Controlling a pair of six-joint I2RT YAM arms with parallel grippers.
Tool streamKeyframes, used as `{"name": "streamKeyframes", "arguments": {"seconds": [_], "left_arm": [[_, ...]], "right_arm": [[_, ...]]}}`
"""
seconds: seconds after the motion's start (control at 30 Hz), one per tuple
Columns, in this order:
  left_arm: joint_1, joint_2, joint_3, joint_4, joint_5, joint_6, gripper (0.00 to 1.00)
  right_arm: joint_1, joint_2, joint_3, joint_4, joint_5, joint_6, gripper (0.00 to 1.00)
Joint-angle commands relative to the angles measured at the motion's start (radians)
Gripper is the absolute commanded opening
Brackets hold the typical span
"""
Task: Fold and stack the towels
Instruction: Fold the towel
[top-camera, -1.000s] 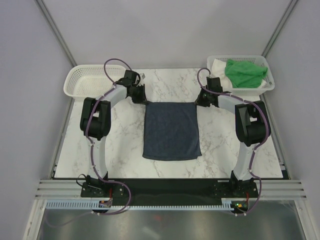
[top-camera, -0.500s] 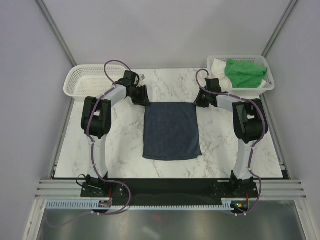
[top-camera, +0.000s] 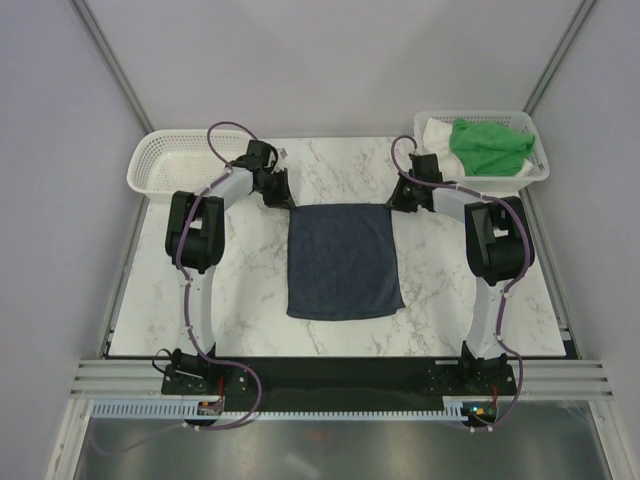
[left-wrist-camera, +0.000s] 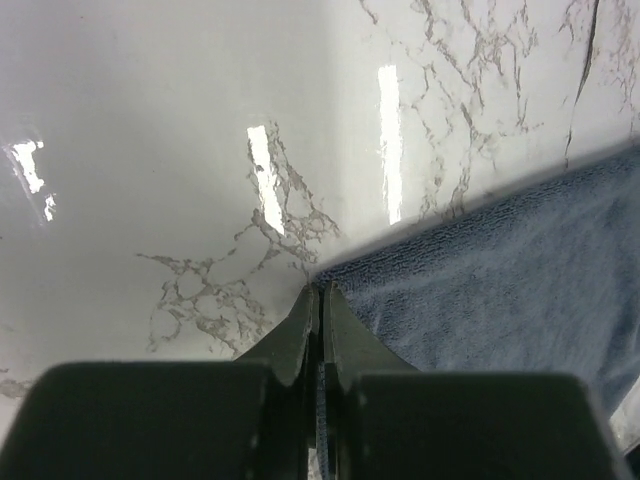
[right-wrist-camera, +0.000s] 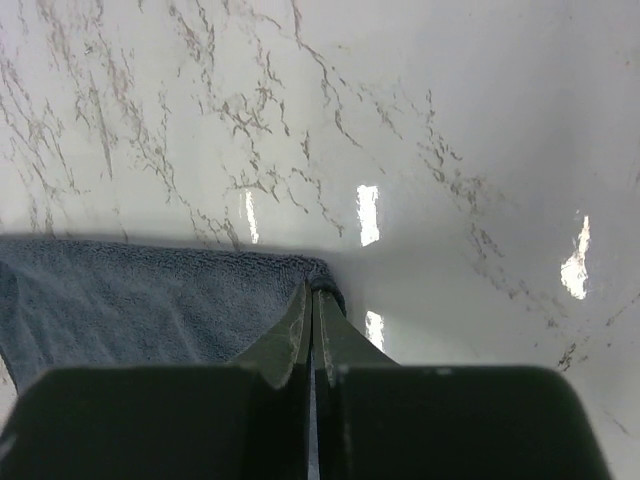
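Observation:
The dark navy towel (top-camera: 345, 260) lies flat in the middle of the marble table, a folded rectangle. My left gripper (top-camera: 283, 195) sits at its far left corner, and in the left wrist view its fingertips (left-wrist-camera: 321, 290) are shut with a strip of navy towel (left-wrist-camera: 500, 280) between them. At the far right corner my right gripper (top-camera: 398, 200) is also shut; the right wrist view shows its tips (right-wrist-camera: 312, 290) pinching the bunched corner of the navy towel (right-wrist-camera: 150, 300). The green towel (top-camera: 488, 145) and the white towel (top-camera: 432, 130) lie crumpled in the right basket.
A white mesh basket (top-camera: 545, 165) holding the two towels stands at the far right corner of the table. Another white mesh basket (top-camera: 165, 165) stands at the far left. Grey walls close in the table on three sides.
Both grippers opened a little at the towel's far corners and shut again, the left one wider. The arms shifted only slightly and the towel has hardly moved.

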Motion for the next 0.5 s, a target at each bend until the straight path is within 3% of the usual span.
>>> {"name": "streamKeyframes", "arguments": {"seconds": [0.0, 0.1, 0.33, 0.47], "left_arm": [[0.002, -0.005, 0.033, -0.019, 0.026, -0.001, 0.02], [0.002, -0.049, 0.034, -0.024, 0.041, -0.004, 0.02], [0.003, -0.348, 0.073, -0.03, 0.033, 0.002, 0.02], [0.003, -0.509, 0.093, -0.022, 0.099, 0.017, 0.02]], "right_arm": [[-0.003, 0.01, 0.059, 0.01, 0.008, -0.022, 0.0], [-0.003, -0.054, 0.067, 0.002, 0.01, -0.031, 0.0], [-0.003, -0.4, 0.095, -0.045, 0.066, -0.041, 0.0], [-0.005, -0.559, 0.06, -0.019, 0.108, -0.047, 0.0]]}}
